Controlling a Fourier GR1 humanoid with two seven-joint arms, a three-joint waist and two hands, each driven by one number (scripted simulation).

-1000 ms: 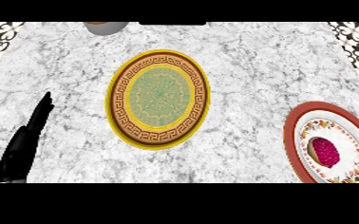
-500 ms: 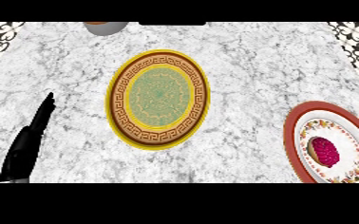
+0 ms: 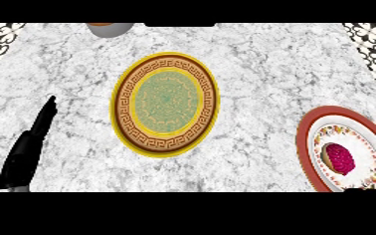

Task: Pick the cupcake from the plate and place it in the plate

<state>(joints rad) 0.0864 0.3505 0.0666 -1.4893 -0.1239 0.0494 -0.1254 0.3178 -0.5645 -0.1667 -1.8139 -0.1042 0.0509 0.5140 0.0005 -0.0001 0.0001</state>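
A cupcake [image 3: 340, 158] with magenta frosting sits on a red-rimmed white plate [image 3: 307, 140] at the lower right edge of the head view. A yellow plate [image 3: 165, 104] with a brown key-pattern band and a green centre lies in the middle of the marble counter, with nothing on it. My left hand [image 3: 29, 147] shows at the lower left, fingers straight and pointing up, well left of the yellow plate and touching nothing. A small bit of my right hand shows at the lower right edge.
A grey bowl-like object [image 3: 110, 28] is cut off by the top edge, up and left of the yellow plate. Dark patterned corners [image 3: 363, 30] mark the counter's far edge. White marble spreads between the two plates.
My left hand has stayed in about the same place. The plates and the cupcake have not moved.
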